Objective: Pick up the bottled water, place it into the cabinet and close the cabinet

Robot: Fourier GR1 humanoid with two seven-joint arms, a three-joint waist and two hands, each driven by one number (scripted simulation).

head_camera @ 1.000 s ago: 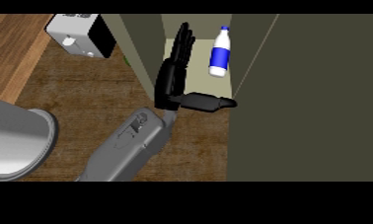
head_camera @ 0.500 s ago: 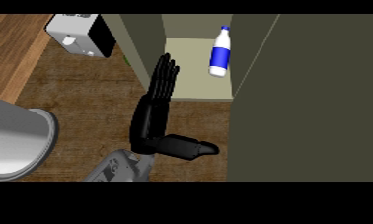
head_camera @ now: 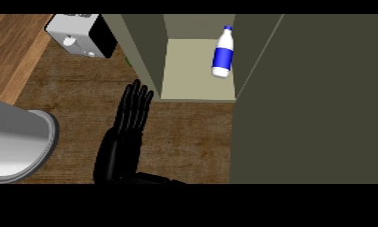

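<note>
The bottled water (head_camera: 222, 56), white with a blue label and cap, is inside the open cabinet (head_camera: 188, 78), on its pale floor near the right side. The cabinet's dark olive door (head_camera: 310, 101) stands open and fills the right of the view. My left hand (head_camera: 127, 131) is open, fingers straight and pointing toward the cabinet. It sits over the wooden counter, just in front of the cabinet's left wall (head_camera: 136, 51). It touches neither the bottle nor the door and holds nothing. My right hand does not show.
A white and black appliance (head_camera: 77, 36) stands at the upper left beside the cabinet. A grey rounded object (head_camera: 22, 141) lies at the left edge. The dark wooden counter (head_camera: 192, 136) stretches in front of the cabinet.
My left hand has drawn back out of the cabinet toward the lower edge, open and holding nothing. The bottle stays where it was inside.
</note>
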